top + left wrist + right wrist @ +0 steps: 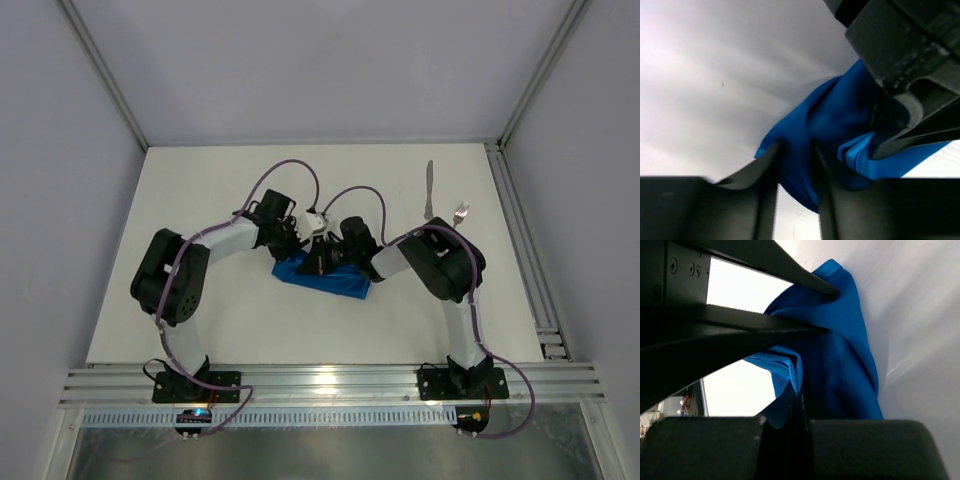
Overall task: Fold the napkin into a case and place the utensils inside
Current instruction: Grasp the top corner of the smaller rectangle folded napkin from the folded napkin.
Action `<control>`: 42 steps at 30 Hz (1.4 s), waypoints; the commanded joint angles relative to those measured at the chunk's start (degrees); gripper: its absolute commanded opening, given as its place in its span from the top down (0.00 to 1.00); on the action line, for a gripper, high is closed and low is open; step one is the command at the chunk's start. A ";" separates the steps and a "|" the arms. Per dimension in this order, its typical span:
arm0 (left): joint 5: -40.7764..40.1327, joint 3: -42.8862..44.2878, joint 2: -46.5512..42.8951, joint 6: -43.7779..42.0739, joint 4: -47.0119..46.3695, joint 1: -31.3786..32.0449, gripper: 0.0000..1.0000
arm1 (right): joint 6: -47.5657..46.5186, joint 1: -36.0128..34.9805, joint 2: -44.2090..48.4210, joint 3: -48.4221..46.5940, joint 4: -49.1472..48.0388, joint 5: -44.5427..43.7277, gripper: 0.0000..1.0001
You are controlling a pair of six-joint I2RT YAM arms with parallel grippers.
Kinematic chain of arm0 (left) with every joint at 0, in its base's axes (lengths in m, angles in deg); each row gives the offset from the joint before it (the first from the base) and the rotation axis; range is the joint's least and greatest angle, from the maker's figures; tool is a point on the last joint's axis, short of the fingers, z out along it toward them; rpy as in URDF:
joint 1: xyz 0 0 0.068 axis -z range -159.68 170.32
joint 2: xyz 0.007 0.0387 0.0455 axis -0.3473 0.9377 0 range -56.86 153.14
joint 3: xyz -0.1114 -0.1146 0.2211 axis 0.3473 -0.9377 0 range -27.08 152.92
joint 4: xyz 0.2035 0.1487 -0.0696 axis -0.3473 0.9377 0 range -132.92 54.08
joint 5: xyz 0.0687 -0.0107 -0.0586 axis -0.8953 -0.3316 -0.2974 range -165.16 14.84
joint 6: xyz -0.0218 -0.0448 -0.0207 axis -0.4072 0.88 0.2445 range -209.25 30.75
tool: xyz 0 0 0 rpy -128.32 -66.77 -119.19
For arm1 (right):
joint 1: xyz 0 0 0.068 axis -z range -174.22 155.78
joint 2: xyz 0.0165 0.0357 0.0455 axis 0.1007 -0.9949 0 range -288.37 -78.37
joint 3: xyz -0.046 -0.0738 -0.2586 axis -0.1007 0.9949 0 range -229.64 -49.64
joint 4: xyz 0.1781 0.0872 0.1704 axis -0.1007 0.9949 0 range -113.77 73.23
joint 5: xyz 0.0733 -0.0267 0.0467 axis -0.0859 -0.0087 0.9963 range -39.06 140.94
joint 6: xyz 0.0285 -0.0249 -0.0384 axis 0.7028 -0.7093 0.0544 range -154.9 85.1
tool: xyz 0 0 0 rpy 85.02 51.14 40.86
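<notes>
The bright blue napkin (340, 280) lies bunched and partly folded at the middle of the table, with both grippers meeting over it. My right gripper (322, 262) (801, 400) is shut on a folded, layered edge of the napkin (850, 355). From the left, my left gripper (300, 246) (795, 150) reaches in with its fingers a little apart, astride a hanging fold of the napkin (830, 120). The cloth fills the gap near the tips, and white table shows lower down. The knife (428, 190) and fork (458, 214) lie side by side on the table at the far right, untouched.
The white table (200, 320) is bounded by grey walls at the left and back and by an aluminium rail (525, 250) along the right. Cables loop above both wrists. The right arm's elbow (445, 262) sits close to the fork's handle end.
</notes>
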 commanded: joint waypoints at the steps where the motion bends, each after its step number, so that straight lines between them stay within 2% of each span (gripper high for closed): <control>1: -3.10 0.23 -0.58 1.30 -2.55 0.20 0.71 | -0.61 -0.01 -1.53 -0.47 1.80 -0.09 0.96; 4: -5.40 -0.91 -2.16 3.84 -5.27 0.20 0.89 | -0.52 0.17 -1.79 -0.64 2.15 0.26 0.96; 8: -8.21 -1.97 -4.18 5.43 -6.95 0.11 1.00 | 0.79 1.22 -2.31 -0.56 2.59 0.78 0.96; 12: -6.90 -2.15 -5.58 7.02 -7.04 -1.03 1.00 | 2.29 2.01 -2.84 -1.08 2.94 1.14 0.96; 17: 4.94 -0.75 -7.34 10.00 -3.27 -4.28 0.96 | 4.22 2.54 -4.34 -3.02 5.14 1.40 0.96; 20: 8.30 -1.01 -7.61 8.26 -0.89 -4.54 0.95 | 6.60 2.89 -4.95 -3.80 4.61 1.40 0.96; 26: 5.68 -2.59 -6.56 6.84 -1.50 -4.46 0.92 | 11.43 4.29 -4.78 -4.68 3.73 2.98 0.96; 33: 3.65 -2.24 -4.09 6.05 -2.73 -4.28 0.90 | 8.10 4.21 -0.39 -8.37 12.34 3.86 0.96; 37: 3.39 -2.33 -4.01 5.53 -2.65 -3.84 0.92 | 7.92 4.65 -2.13 -11.53 15.94 3.51 0.96; 42: 2.34 -1.98 -3.39 5.09 -2.12 -3.31 0.99 | 10.03 4.82 -1.10 -11.81 13.14 4.13 0.96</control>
